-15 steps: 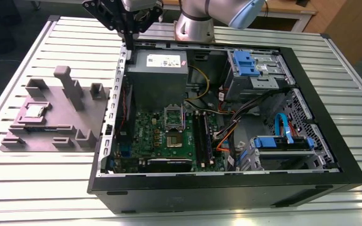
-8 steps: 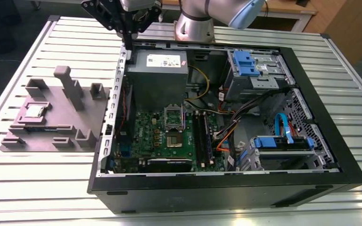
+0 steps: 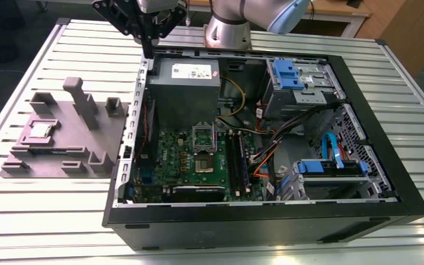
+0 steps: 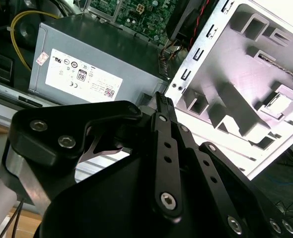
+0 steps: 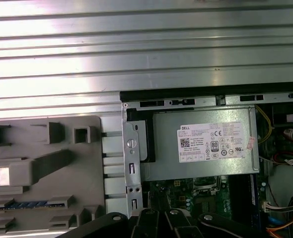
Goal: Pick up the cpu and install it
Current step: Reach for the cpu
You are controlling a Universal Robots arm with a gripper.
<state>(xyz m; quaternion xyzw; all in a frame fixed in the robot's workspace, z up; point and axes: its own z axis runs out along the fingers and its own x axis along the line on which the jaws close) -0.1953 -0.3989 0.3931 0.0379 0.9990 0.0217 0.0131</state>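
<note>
Okay, far on the exterior view's left: the cpu [image 3: 41, 130] lies flat in a pocket of the grey fixture block [image 3: 86, 160] on the slatted table [image 3: 20, 221], untouched, well apart from the gripper [image 3: 150, 49]. In the first wrist view the cpu [image 5: 3, 176] reads as a pale square, partly hidden by the fixture's grey post.

Next along, the gripper hangs over the rear left rim of the open computer case [image 3: 271, 221], just beside the grey power supply [image 3: 185, 83]. Its fingers look pressed together with nothing between them.

Mid-case, the socket frame [image 3: 203, 163] on the green motherboard [image 3: 175, 149] looks open, with its bracket lifted, probably empty; too small to be sure.

So my read on progress: nothing done yet. Pick-up and install are both left.

Hard to make out: the fingertips are blocked by the gripper's own black linkage in both wrist views, and the arm [image 3: 234, 16] is cropped in the exterior view.
</note>
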